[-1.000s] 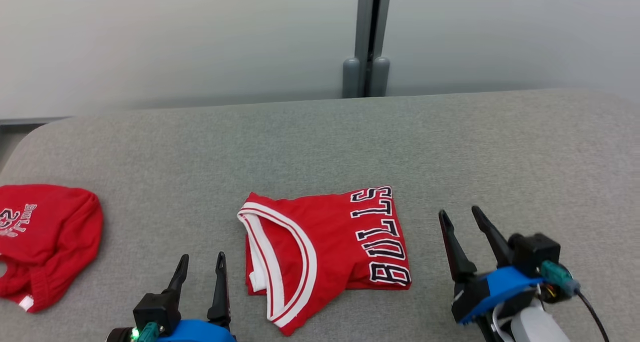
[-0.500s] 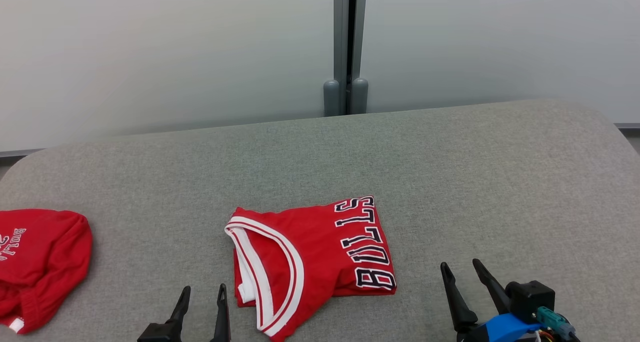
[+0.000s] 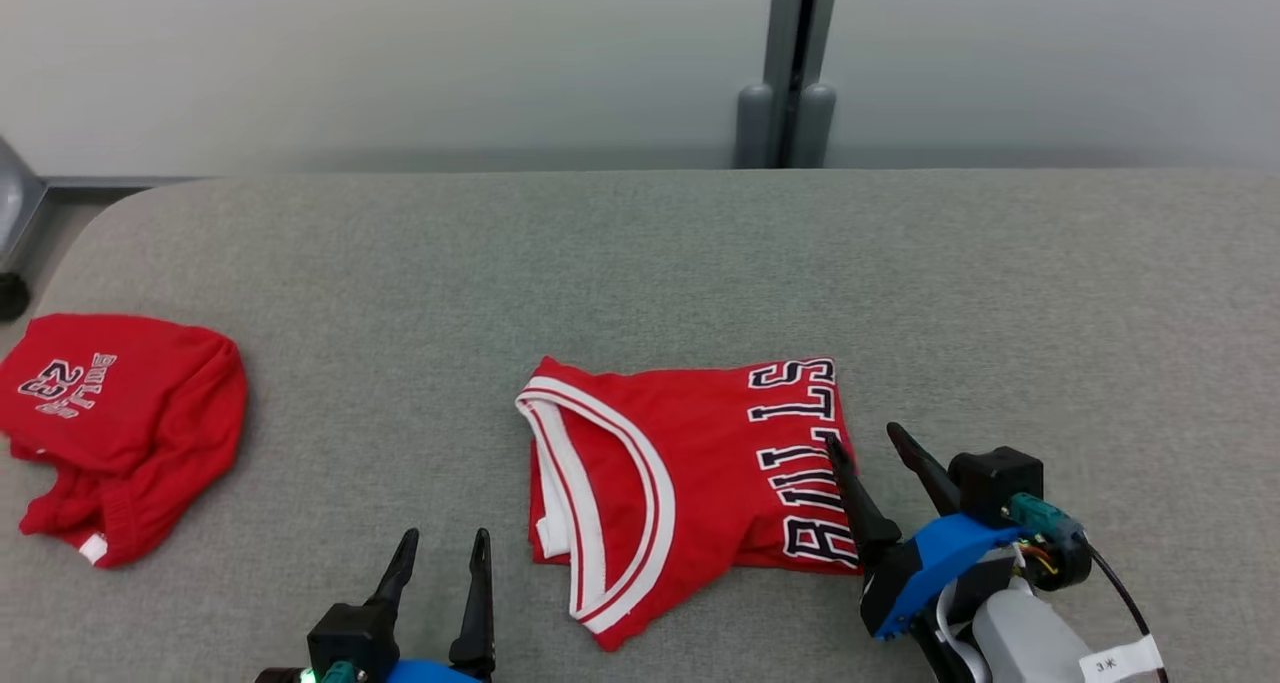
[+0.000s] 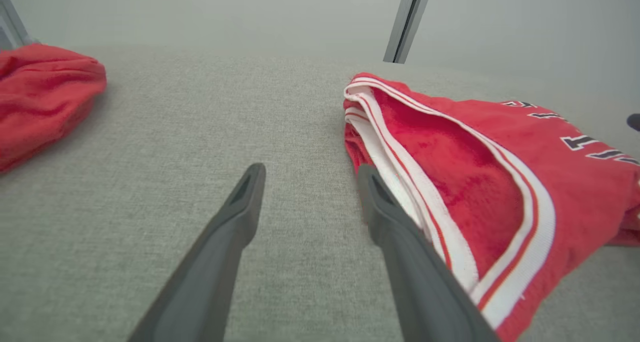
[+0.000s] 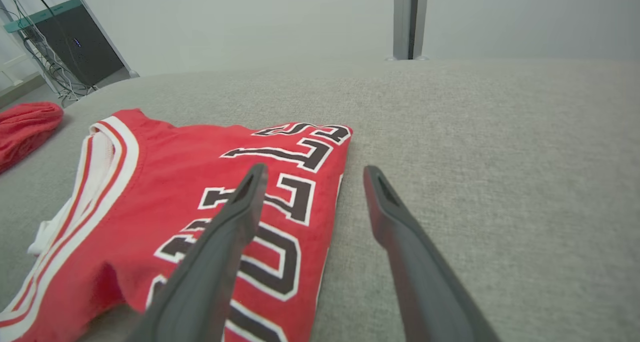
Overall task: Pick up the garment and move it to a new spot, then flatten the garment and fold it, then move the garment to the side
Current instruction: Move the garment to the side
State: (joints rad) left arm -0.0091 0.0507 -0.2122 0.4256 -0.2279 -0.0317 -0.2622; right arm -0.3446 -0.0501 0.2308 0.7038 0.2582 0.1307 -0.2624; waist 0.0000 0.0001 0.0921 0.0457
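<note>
A folded red jersey (image 3: 690, 473) with white trim and black BULLS lettering lies on the grey cushioned surface (image 3: 640, 263), near its front middle. My right gripper (image 3: 865, 441) stands open at the jersey's right edge, one finger over the lettering (image 5: 280, 202) and the other over bare fabric surface. My left gripper (image 3: 445, 543) is open too, just left of the jersey's white-trimmed edge (image 4: 400, 146), with nothing between its fingers. In the right wrist view the jersey (image 5: 175, 192) spreads left of the right gripper (image 5: 312, 172).
A second red garment (image 3: 120, 423) lies crumpled near the surface's left edge, also in the left wrist view (image 4: 45, 96). A grey post (image 3: 790, 73) stands against the pale wall behind. Dark equipment with cables (image 5: 65, 41) sits beyond the left end.
The head camera has shifted, so the whole scene slid. My right gripper has come in from the right, and one finger now overlaps the jersey's lettered edge. Both grippers stay open.
</note>
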